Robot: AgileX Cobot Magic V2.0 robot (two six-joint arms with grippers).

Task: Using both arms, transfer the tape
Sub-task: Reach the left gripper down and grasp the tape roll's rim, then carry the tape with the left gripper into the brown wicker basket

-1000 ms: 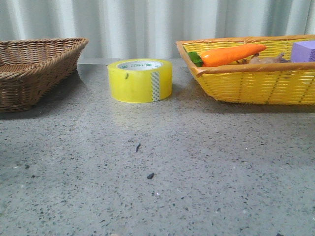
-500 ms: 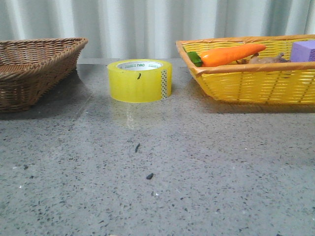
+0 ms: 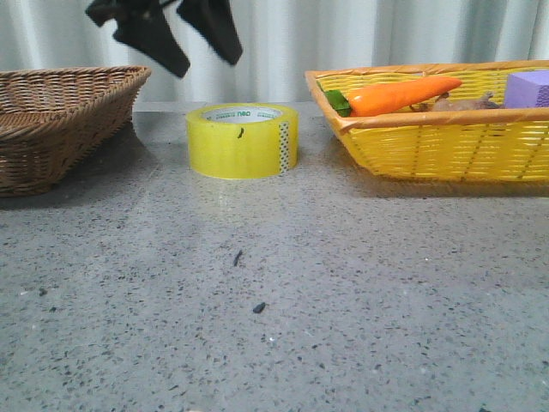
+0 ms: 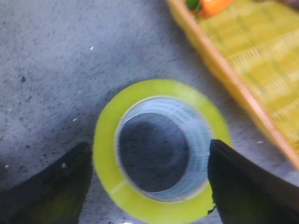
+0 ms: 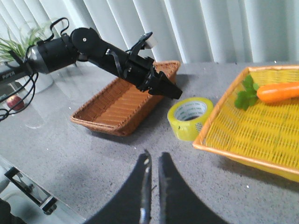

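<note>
The tape (image 3: 243, 140), a yellow roll with a white core, lies flat on the grey table between two baskets. My left gripper (image 3: 206, 60) hangs open above it and slightly to the left, not touching it. In the left wrist view the tape (image 4: 156, 87) lies below, with the open gripper (image 4: 149, 154) straddling it from above, one finger on each side. My right gripper (image 5: 154, 156) is out of the front view; its fingers are together and empty over bare table. The right wrist view also shows the tape (image 5: 189, 116) and the left gripper (image 5: 168, 88) over it.
A brown wicker basket (image 3: 60, 120) stands at the left. A yellow basket (image 3: 446, 146) at the right holds a carrot (image 3: 403, 93) and a purple block (image 3: 530, 87). Two dark specks (image 3: 257, 306) lie on the table in front.
The left gripper has come into the front view from the top, above the tape. The tape turned a little early on, its seam moving right, then stayed put.
</note>
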